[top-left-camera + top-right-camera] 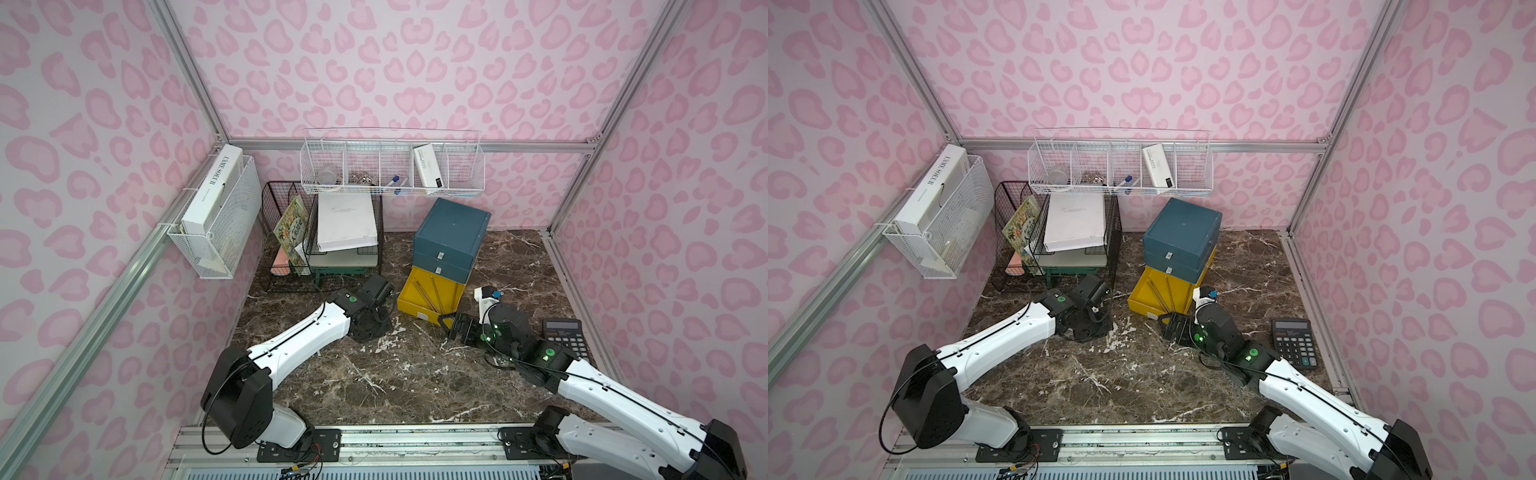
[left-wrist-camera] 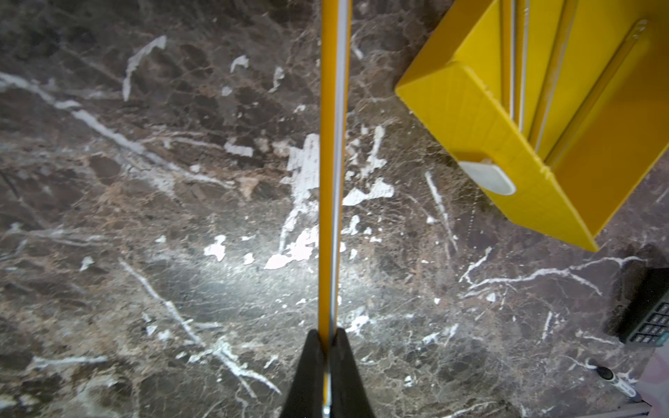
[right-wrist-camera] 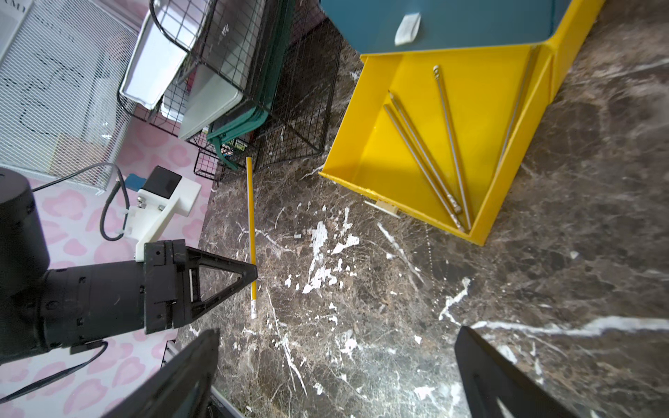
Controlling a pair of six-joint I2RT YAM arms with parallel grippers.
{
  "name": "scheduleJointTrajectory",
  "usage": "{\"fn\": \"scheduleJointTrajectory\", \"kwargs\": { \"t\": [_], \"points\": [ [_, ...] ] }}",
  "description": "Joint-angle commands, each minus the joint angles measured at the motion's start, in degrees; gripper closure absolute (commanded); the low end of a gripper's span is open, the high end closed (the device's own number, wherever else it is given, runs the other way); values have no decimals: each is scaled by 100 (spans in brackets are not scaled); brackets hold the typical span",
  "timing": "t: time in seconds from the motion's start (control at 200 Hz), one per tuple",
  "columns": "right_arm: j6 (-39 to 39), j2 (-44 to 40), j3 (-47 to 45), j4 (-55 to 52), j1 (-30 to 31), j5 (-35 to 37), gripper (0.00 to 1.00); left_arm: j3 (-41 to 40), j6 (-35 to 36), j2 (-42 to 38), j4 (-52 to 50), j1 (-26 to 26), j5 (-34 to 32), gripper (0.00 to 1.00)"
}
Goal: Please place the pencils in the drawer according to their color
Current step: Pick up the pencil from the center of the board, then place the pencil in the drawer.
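Top views first: at the far left I see a white wire basket (image 1: 232, 232) fixed to the wall, with a white book (image 1: 212, 187) standing in it. Next, on the counter (image 1: 395, 382), stands the black wire file rack (image 1: 286, 232). The left arm (image 1: 299, 336) reaches in front of this rack. The left jaws are hard to make out in both top views. The left wrist view shows them clenched on a yellow pencil (image 2: 333, 181), which runs straight out from them over the counter. In the right wrist view the yellow pencil (image 3: 250, 224) is gripped near its eraser end, and its far tip lies close to the foot of the rack. I cannot tell whether it touches the counter.

Further right stands the drawer (image 1: 453, 224), a dark-teal cabinet. Its two teal drawers are shut and the lowest, the yellow drawer (image 1: 451, 293), is pulled out. Four pencils (image 3: 451, 144) lie inside it, three fanned toward one front corner and one along a side wall. Glare washes out their colour.

The right jaws are released, spread wide and empty, just beside the front of the yellow drawer. A black calculator (image 1: 567, 336) lies at the far right, beside the right arm (image 1: 623, 399).
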Motion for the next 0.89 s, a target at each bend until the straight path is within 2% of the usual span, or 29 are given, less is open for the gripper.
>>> {"fn": "scheduleJointTrajectory", "kwargs": {
  "t": [0.0, 0.405, 0.89],
  "points": [
    [-76, -132, -12, -157, -199, -169, 0, 375, -147, 291, 217, -101, -31, 100],
    [-155, -414, -1, -342, -797, -465, 0, 2201, -437, 1785, 675, -510, -178, 100],
    [-164, -414, 24, -388, -883, -541, 0, 2856, -1020, 2887, 1537, -644, -557, 100]
  ]
}}
